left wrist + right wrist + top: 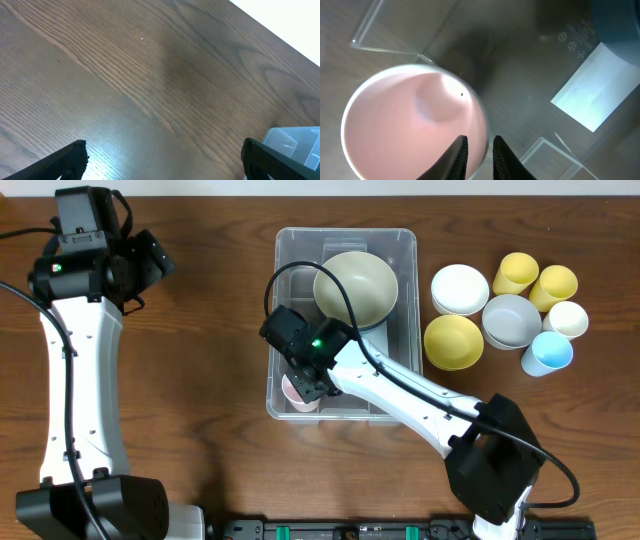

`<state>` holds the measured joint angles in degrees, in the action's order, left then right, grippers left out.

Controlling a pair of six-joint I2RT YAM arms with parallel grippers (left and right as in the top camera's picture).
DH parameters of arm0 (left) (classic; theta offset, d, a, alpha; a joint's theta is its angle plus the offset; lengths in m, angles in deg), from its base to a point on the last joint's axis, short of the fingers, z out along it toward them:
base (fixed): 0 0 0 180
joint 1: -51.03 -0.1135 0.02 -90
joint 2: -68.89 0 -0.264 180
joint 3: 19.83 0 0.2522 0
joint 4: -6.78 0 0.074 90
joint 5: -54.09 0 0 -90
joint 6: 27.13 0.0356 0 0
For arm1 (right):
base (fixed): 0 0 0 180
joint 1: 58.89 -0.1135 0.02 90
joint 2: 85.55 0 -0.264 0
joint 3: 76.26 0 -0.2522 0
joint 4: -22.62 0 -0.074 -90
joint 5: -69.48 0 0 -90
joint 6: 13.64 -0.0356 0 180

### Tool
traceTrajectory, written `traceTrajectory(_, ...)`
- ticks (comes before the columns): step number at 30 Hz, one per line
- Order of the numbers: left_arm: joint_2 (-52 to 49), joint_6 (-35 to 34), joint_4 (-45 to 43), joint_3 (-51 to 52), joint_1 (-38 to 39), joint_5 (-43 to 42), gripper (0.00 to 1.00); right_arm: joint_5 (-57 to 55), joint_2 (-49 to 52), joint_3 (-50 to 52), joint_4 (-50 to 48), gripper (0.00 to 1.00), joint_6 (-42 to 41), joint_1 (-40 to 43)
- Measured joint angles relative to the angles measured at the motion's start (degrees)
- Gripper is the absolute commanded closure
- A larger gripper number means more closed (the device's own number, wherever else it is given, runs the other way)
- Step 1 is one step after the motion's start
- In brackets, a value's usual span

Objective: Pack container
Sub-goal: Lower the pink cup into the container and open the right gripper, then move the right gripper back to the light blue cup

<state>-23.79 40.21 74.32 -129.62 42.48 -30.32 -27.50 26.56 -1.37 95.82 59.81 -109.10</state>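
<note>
The clear container (402,242) stands mid-table and holds a pale green bowl (355,285) at its far end. A pink cup (296,392) sits upright in its near-left corner. My right gripper (312,388) reaches down into that corner. In the right wrist view the gripper (480,145) straddles the pink cup's (405,120) rim, one finger inside and one outside, slightly parted with a gap showing. The container's floor (520,75) and white label (597,100) show beside it. My left gripper (150,265) hovers wide open over bare table at far left, empty (162,160).
Right of the container stand a white bowl (459,288), a yellow bowl (453,341), a grey bowl (511,320), two yellow cups (516,273), a white cup (567,318) and a blue cup (549,352). A container corner (295,142) shows in the left wrist view.
</note>
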Motion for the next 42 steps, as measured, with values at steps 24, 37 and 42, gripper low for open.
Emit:
traceTrajectory(24,0.0,0.0,0.0,0.0,0.0,0.0,0.02,-0.3,-11.1,-2.8,3.4,0.59,-0.2,9.4)
traceTrajectory(37,0.0,0.0,0.0,0.0,0.0,0.0,0.02,-10.7,-21.5,-3.6,16.0,0.50,-0.5,33.5)
traceTrajectory(42,0.0,0.0,0.0,0.0,0.0,0.0,0.02,-13.1,-21.5,-3.5,16.5,0.50,-0.5,43.5)
